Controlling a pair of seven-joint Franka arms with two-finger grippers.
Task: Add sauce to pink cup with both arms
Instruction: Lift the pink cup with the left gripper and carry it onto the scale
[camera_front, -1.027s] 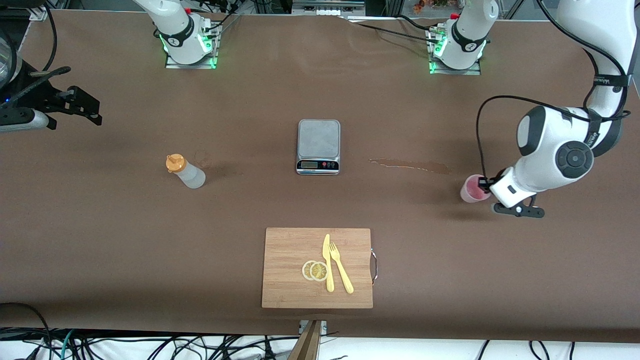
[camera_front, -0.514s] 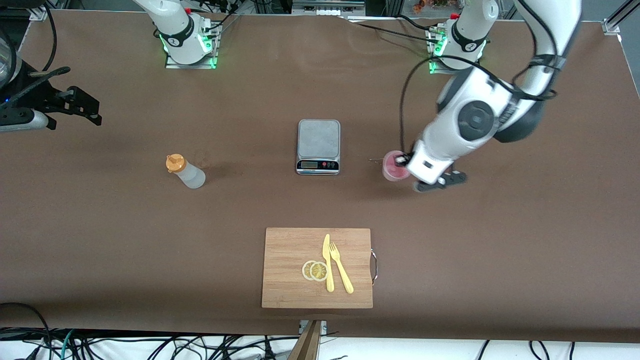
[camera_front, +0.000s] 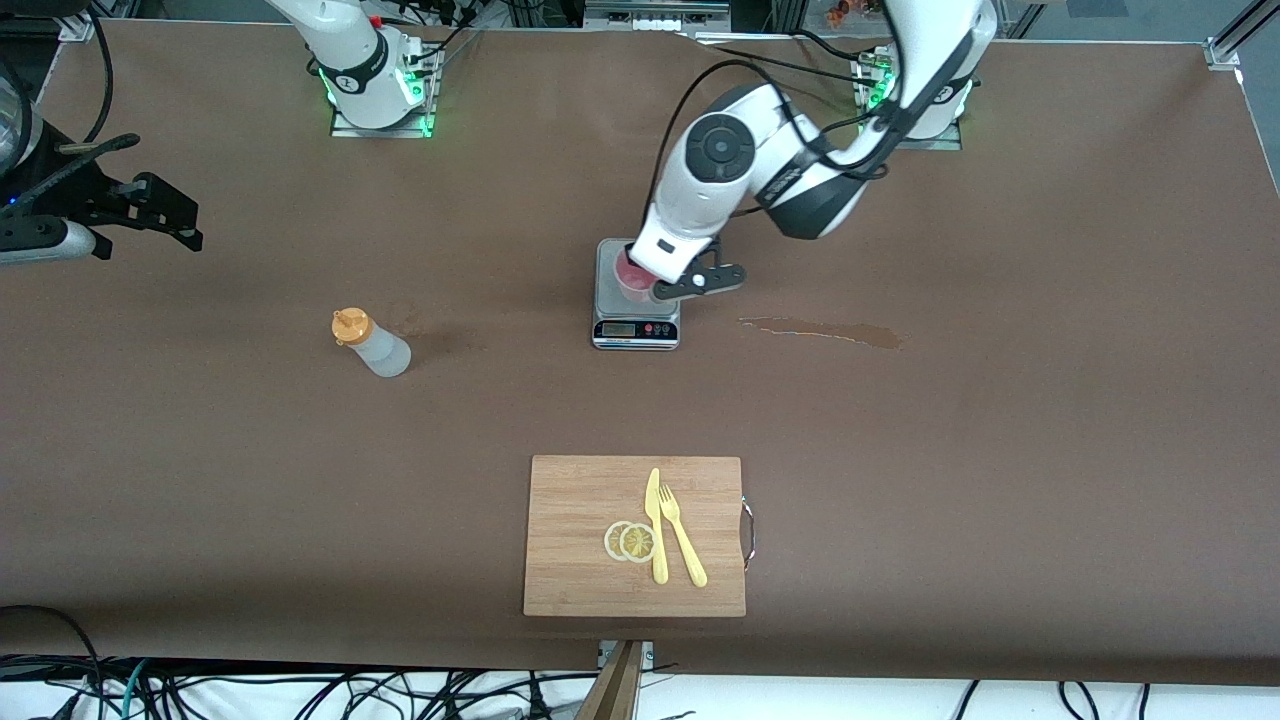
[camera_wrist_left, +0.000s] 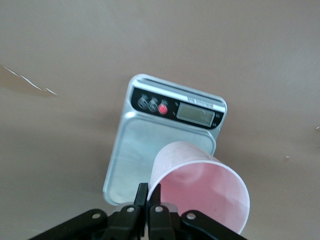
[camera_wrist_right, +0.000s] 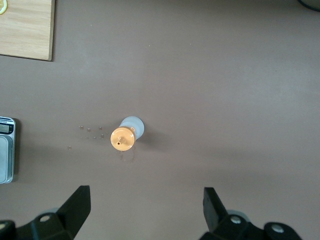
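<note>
One second has carried your left gripper and the pink cup from the left arm's end of the table to the kitchen scale at mid-table. A second ago the cup was out toward the left arm's end, half a second ago it was just beside the scale, and now it hangs over the weighing platform. The left wrist view shows the fingers pressed together on the cup's rim wall, pinching it, with the cup upright over the platform. Whether its base already touches the scale, you cannot tell from these views.

The spill streak on the mat toward the left arm's end is in view again now that the arm is off it.

Your right gripper has not moved in that second. It waits up in the air at the right arm's end, fingers spread wide, holding nothing. The right wrist view looks straight down on the squeeze bottle, orange cap up.

The sauce bottle stands untouched on the mat, well apart from the scale, toward the right arm's end. The cutting board with the lemon slices, knife and fork is unchanged.

Meaning: cup transport looks nearly done; likely you set it down on the scale next. No sauce added yet, and the bottle grasp is still ahead.
</note>
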